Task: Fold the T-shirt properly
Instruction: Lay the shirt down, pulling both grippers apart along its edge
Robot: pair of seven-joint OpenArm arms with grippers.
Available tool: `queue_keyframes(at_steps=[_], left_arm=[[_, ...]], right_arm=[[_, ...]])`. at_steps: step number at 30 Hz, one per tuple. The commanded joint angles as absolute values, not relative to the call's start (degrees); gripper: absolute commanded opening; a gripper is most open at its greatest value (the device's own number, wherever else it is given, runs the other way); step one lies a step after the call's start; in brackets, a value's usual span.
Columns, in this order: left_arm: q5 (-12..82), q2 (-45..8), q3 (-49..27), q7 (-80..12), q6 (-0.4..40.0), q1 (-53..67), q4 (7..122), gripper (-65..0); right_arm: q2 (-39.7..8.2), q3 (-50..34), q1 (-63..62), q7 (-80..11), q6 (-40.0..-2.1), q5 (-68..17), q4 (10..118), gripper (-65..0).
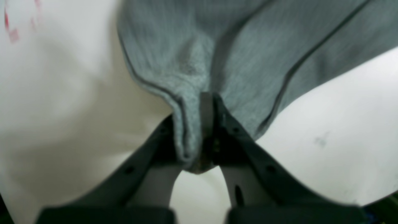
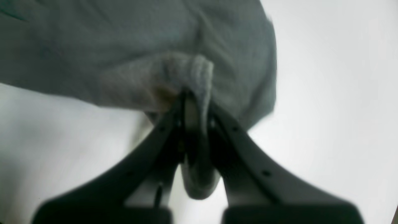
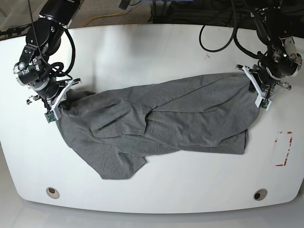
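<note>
While both grippers pinch cloth, T-shirt lies rumpled across frame centre on table; left gripper clamped on right-hand edge, right gripper on left-hand edge; advise drawing apart evenly, low, to flatten wrinkles.

Both arms are black, jointed and rounded, with loose black cables looping off them at twelve o'clock. The left gripper and right gripper have dark, flaring fingers dotted with small screw holes, on white mounting brackets.
</note>
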State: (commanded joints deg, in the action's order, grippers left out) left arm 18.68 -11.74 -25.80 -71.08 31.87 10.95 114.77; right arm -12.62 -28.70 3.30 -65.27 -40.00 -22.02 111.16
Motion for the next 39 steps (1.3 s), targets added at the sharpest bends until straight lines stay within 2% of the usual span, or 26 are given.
queue_keyframes(at_steps=[12, 20, 26, 32, 35, 36, 39], left_arm=[[18.59, -13.05, -36.09, -71.08, 37.49, 20.79, 114.77, -64.7], [18.42, -12.97, -37.23, -71.08, 37.32, 21.76, 114.59, -64.7], [13.85, -12.88, -36.88, -71.08, 37.41, 21.76, 114.24, -64.7], [12.79, -12.88, -36.79, -71.08, 37.41, 21.67, 114.24, -64.7], [12.79, -12.88, -36.79, -71.08, 37.41, 21.67, 114.24, -64.7], [12.79, -12.88, -36.79, -71.08, 37.41, 21.58, 114.24, -64.7], [12.79, -12.88, -36.70, -71.08, 37.41, 21.49, 114.15, -64.7]], right_arm=[[-12.09, -35.56, 14.73, -64.92, -40.00, -21.93, 109.58, -65.0], [-12.09, -35.74, 19.12, -64.92, -40.00, -22.02, 105.54, -65.0], [-12.09, -35.74, 21.23, -64.92, -40.00, -22.11, 105.54, -65.0], [-12.97, -35.74, 24.31, -65.36, -40.00, -31.60, 105.45, -64.8], [-15.60, -35.56, 25.45, -67.03, -40.00, -37.58, 105.27, -54.5], [-16.40, -35.65, 25.89, -68.00, -40.00, -40.84, 105.27, -47.6], [-19.21, -35.65, 26.68, -69.23, -40.00, -48.66, 105.27, -32.7]])
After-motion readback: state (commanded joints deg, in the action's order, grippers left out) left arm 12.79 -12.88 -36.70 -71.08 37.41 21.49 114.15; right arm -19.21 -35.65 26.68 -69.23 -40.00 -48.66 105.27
